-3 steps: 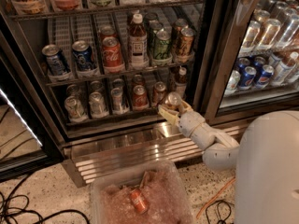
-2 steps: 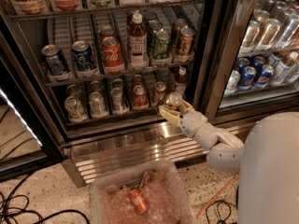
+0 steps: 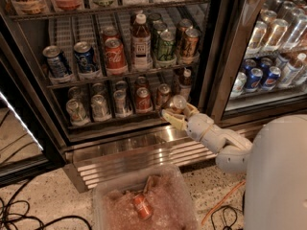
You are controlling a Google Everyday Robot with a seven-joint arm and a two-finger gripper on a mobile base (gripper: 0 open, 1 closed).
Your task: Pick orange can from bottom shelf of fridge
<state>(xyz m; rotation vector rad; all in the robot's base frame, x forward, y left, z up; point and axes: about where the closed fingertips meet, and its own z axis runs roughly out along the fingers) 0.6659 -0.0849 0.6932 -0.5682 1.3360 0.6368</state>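
The fridge (image 3: 225, 56) stands open in front of me. Its bottom shelf (image 3: 115, 123) is a dark-railed wire rack holding silver-grey cans (image 3: 100, 108), a red can (image 3: 143, 99) and a brownish can (image 3: 163, 94). My gripper (image 3: 178, 113) reaches in from the lower right to the shelf's right front end. Its yellowish fingers (image 3: 169, 119) are closed around the orange can (image 3: 177, 104), whose silver top shows above them. The can leans outward at the shelf's front edge.
The rack above holds blue cans (image 3: 57, 62), a Coca-Cola can (image 3: 115, 55) and a bottle (image 3: 141, 42). A ribbed steel base (image 3: 144, 155) runs below. A clear bin of ice (image 3: 115, 210) with a red can (image 3: 143, 206) sits on the floor. Cables (image 3: 19, 214) lie at the left.
The arm has shifted only slightly. The gripper stays around the orange can at the shelf's front right end.
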